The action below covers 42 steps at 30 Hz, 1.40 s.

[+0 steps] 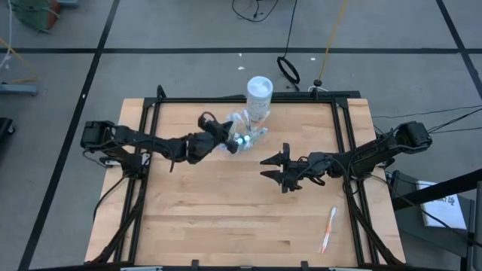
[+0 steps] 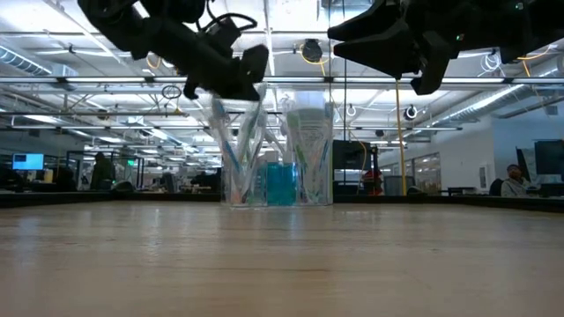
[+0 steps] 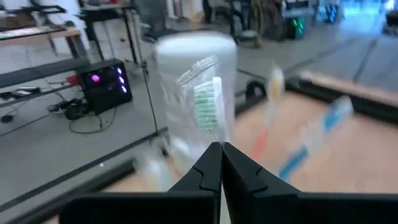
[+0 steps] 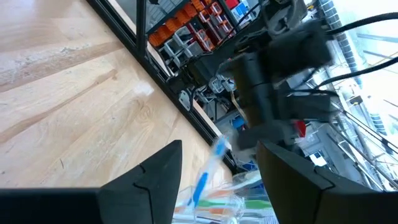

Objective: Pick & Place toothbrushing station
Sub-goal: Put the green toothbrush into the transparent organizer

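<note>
Clear cup (image 2: 242, 158) — no legible label

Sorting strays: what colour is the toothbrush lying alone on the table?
Orange and white toothbrush; the high view shows it best.

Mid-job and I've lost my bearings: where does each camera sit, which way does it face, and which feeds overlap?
High: overhead, facing straight down; both arms, left pincer at the cup, right pincer open mid-table.
Low: at tabletop height, facing level across; cup and tub centre, arms overhead.
Left wrist: looks past shut fingers at a toothbrush before the tub.
Right wrist: looks past spread fingers at the left arm and brushes.
Shared: all show the brushes.
</note>
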### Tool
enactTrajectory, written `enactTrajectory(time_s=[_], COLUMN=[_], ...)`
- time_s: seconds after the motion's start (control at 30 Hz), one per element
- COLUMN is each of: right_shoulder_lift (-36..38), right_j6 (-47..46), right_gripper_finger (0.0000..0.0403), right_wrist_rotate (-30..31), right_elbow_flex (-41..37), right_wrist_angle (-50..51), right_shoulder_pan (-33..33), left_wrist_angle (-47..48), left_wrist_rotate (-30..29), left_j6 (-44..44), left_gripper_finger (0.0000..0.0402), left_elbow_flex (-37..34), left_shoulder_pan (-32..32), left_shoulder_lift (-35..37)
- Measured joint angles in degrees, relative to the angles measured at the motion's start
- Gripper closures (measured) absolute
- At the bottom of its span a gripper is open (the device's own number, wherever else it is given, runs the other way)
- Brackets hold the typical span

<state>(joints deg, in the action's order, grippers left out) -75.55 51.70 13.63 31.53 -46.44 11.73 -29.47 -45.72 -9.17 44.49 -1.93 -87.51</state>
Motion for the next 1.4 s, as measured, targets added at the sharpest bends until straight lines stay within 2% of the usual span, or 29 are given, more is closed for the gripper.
enactTrajectory(time_s=[0.2, 0.4, 0.6, 0.73, 0.83, 1.07, 1.2, 1.3, 1.4], right_shoulder_lift=[0.00, 0.00, 0.00, 0.00, 0.00, 0.00, 0.00, 0.00, 0.00], right_j6=[-0.01, 0.00, -0.02, -0.02, -0.02, 2.05, 3.00, 2.99, 2.99], right_gripper_finger=[0.0206, 0.0206, 0.0208, 0.0207, 0.0209, 0.0213, 0.0213, 0.0213, 0.0212], right_wrist_rotate=[-0.12, -0.13, -0.13, -0.15, -0.16, -0.19, -0.19, -0.20, -0.20], right_elbow_flex=[-0.02, -0.02, -0.02, -0.02, -0.02, -0.02, -0.02, -0.02, -0.02], right_wrist_angle=[0.00, 0.00, -0.02, 0.00, 0.00, -0.02, -0.04, -0.04, -0.04], right_shoulder_pan=[0.00, 0.00, 0.00, 0.00, 0.00, -0.15, -0.15, -0.15, -0.15], left_wrist_angle=[1.20, 4.58, 9.82, 11.70, 12.53, 14.47, 14.64, 14.78, 15.02], left_wrist_rotate=[-0.13, -7.03, -7.38, -7.36, -6.40, 0.07, 0.93, 1.17, 1.44], left_j6=[-4.65, -5.50, -10.58, -10.64, -11.54, -12.06, -12.36, -12.25, -12.17], left_gripper_finger=[0.0398, 0.0390, 0.0399, 0.0389, 0.0384, 0.0382, 0.0381, 0.0367, 0.0336], left_elbow_flex=[-3.07, -3.47, -3.47, -3.47, -3.47, -3.41, -3.38, -3.38, -3.38], left_shoulder_pan=[2.28, 2.86, 3.09, 3.18, 2.78, 0.84, 0.50, 0.56, 0.56], left_shoulder_lift=[-0.22, -0.26, -0.26, -0.26, -0.26, -0.21, -0.19, -0.19, -0.19])
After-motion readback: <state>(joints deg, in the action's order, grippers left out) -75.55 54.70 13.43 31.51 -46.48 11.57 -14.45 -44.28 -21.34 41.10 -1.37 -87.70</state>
